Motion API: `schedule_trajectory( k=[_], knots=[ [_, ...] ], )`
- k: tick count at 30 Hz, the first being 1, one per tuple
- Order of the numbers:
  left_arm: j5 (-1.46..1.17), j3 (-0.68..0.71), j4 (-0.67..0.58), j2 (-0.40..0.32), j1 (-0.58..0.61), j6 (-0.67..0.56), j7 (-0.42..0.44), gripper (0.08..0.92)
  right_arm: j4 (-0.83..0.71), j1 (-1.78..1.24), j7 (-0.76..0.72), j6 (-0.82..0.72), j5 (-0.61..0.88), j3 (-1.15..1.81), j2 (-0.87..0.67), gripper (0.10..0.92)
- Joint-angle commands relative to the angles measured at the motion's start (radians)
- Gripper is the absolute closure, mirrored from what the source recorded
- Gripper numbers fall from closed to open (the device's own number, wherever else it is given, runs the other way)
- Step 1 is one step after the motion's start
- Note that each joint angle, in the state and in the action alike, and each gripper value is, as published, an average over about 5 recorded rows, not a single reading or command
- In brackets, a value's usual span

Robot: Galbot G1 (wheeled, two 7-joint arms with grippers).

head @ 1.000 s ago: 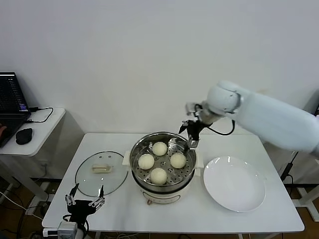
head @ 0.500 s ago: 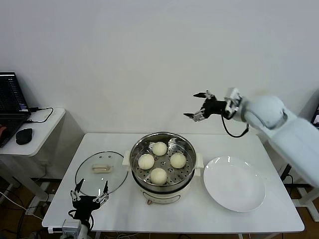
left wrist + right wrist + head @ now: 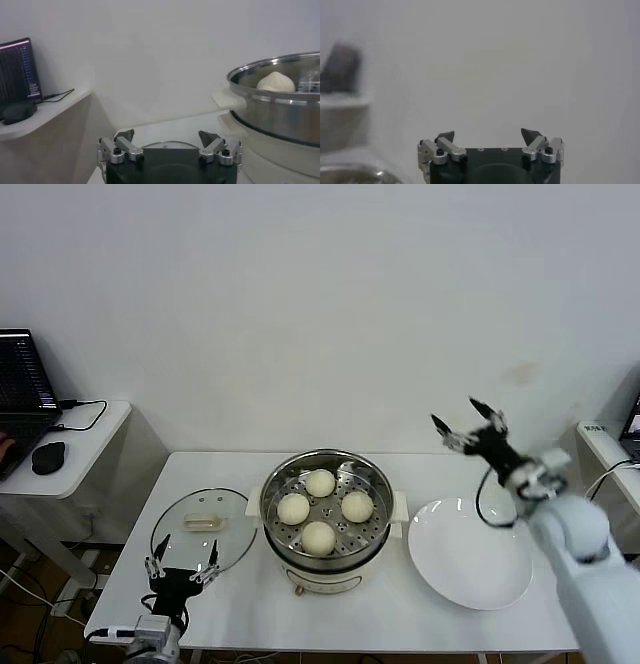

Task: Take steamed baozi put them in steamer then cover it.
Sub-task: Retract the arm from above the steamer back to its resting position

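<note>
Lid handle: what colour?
Cream, on the clear glass lid left of the steamer; clearest in the head view.

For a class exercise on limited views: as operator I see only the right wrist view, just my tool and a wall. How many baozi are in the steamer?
Observer: Four steamed baozi lie in the open steamer.
Operator: Where is the cover?
Observer: The cover lies flat on the table, left of the steamer.
Operator: And the tools?
Observer: The left tool, open, is by the cover's near edge; the right tool is raised over the white plate's far side.
</note>
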Motion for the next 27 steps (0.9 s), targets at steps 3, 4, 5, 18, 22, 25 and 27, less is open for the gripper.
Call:
schedule_trajectory(
  k=[3,4,5,18,22,25,27],
  knots=[
    [0.882,-0.006,0.184,0.121,-0.104,-0.141,-0.024,0.177,0.091,-0.475,0.108,0.150,-0.008,0.242,0.217,0.203],
    [0.958,0.002,0.204,0.138,-0.116,-0.142,-0.023,0.177,0.095,-0.474,0.110,0.148,-0.011,0.243,0.219,0.203],
    [1.008,0.012,0.222,0.152,-0.126,-0.138,-0.025,0.177,0.098,-0.471,0.111,0.145,-0.013,0.244,0.221,0.203],
    [1.172,0.142,0.447,0.229,-0.241,-0.053,-0.164,0.177,0.147,-0.510,0.106,0.121,-0.059,0.266,0.253,0.202],
    [1.162,0.125,0.493,0.215,-0.277,-0.129,-0.178,0.177,0.161,-0.526,0.105,0.116,-0.064,0.274,0.260,0.203],
    [1.137,0.131,0.500,0.209,-0.289,-0.115,-0.160,0.177,0.164,-0.531,0.104,0.117,-0.066,0.279,0.270,0.202],
    [1.132,0.136,0.513,0.205,-0.302,-0.102,-0.156,0.177,0.164,-0.533,0.104,0.120,-0.074,0.277,0.276,0.202]
  ],
)
